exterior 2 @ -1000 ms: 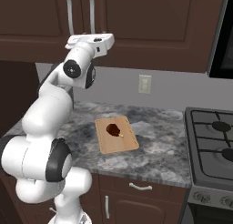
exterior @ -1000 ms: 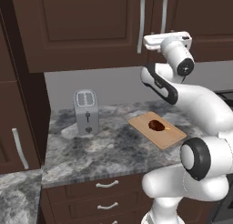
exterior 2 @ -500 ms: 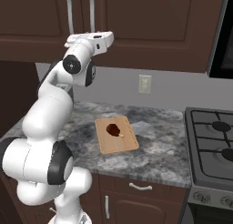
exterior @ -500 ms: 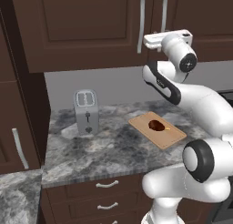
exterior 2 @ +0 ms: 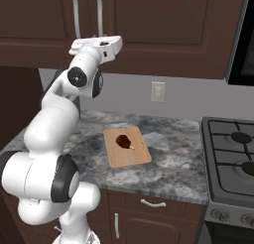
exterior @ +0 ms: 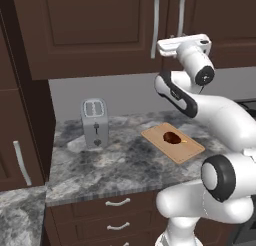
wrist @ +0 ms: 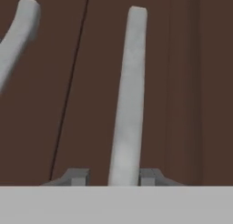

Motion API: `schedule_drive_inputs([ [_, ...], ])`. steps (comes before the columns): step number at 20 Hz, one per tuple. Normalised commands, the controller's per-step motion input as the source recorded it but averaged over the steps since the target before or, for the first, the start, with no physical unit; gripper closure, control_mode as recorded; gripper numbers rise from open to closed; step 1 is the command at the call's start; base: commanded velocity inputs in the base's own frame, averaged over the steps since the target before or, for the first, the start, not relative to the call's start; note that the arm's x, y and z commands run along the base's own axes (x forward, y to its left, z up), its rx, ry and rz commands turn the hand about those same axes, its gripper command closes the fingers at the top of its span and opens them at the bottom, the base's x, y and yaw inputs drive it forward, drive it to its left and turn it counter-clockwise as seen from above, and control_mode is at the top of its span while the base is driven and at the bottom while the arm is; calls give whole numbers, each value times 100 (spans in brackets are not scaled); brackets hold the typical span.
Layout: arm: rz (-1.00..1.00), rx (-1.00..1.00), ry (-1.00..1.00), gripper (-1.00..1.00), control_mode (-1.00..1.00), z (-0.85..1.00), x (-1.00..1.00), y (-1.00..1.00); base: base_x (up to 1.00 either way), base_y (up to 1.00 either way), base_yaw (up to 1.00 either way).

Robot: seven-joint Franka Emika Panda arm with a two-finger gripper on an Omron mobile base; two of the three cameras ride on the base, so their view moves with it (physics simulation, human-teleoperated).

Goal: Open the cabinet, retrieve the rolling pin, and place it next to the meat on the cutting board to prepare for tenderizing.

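up close, the gripper (wrist: 111,177) has its two dark tips pressed in on either side of a silver bar handle (wrist: 129,95), clamped on its lower end. in the hand view that handle runs lengthwise up the picture, leaning slightly to the right at the top, with a second handle (wrist: 18,36) slanting off at the upper left and a thin dark seam between the two doors

from the left base view the gripper (exterior: 167,46) sits at the foot of the right one of two silver handles (exterior: 180,17), which stands upright, its long axis vertical, on the door of the cabinet (exterior: 215,25). the dark brown door is shut flat, level with the neighbouring door. from the right base view the same hand (exterior 2: 87,43) meets the handle (exterior 2: 99,16) at its bottom end, just above the cabinet's lower edge

below on the grey speckled countertop (exterior: 115,160) lies the cutting board (exterior: 187,150), flat, its long side turned at an angle to the counter edge. the meat (exterior: 172,137) rests on it, a dark oval toward the board's rear half. a silver toaster (exterior: 94,123) stands well to the left of the board. in the right base view a wall outlet (exterior 2: 158,91) sits behind the board (exterior 2: 126,156) and a gas hob (exterior 2: 233,158) lies off to the right
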Motion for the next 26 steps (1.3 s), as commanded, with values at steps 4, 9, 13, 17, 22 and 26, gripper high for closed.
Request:
schedule_drive_inputs([
  [4, 0, 7, -2, 100, -100, -2, -45, -41, 0, 0, 0],
  [9, 0, 19, 0, 100, -100, -3, -83, -77, 0, 0, 0],
  [13, 1, 22, 0, 100, -100, -2, -98, -96, 0, 0, 0],
  [17, 5, 25, 0, 100, -100, -2, -100, -100, 0, 0, 0],
  [22, 7, 27, 0, 100, -100, -1, -100, -100, 0, 0, 0],
  [26, 8, 27, 0, 100, -100, 0, -100, -100, 0, 0, 0],
])
